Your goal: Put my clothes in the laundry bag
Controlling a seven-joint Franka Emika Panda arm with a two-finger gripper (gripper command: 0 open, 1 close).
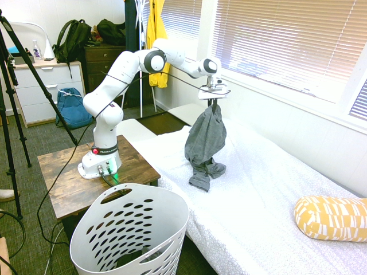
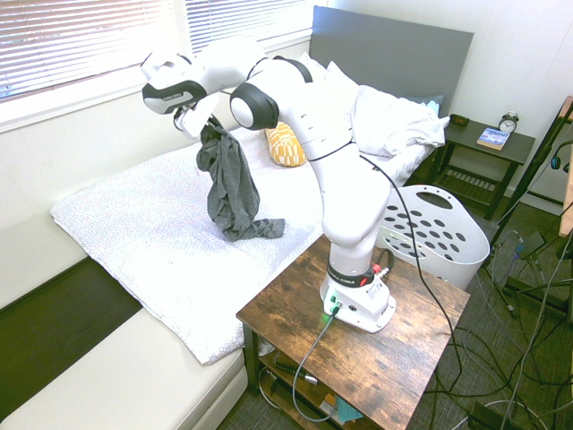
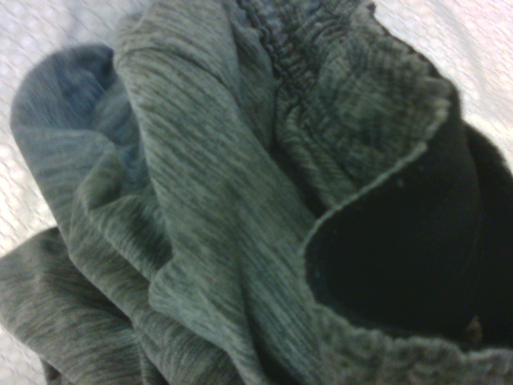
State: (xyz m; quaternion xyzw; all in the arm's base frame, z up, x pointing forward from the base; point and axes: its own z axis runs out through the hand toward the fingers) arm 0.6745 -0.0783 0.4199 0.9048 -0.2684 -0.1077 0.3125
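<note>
The grey clothes point(image 1: 205, 143) hang in a long bunch from my gripper point(image 1: 213, 103), which is shut on their top end above the white bed point(image 1: 269, 195). Their lower end still rests on the bedspread point(image 2: 243, 226). Seen from the other side, the gripper point(image 2: 208, 127) pinches the fabric near the window wall. Grey ribbed fabric point(image 3: 208, 208) with a dark inner fold fills the wrist view. The white perforated laundry bag point(image 1: 133, 232) stands on the floor beside the bed and the wooden table, also visible as laundry bag point(image 2: 434, 233) behind the arm's base.
A wooden side table point(image 1: 69, 177) bears the arm. A yellow patterned pillow point(image 1: 331, 217) lies on the bed. A blue backpack point(image 1: 73, 107) sits by a white dresser, and a yellow raincoat point(image 1: 155, 34) hangs at the back. White pillows point(image 2: 394, 121) lie at the headboard.
</note>
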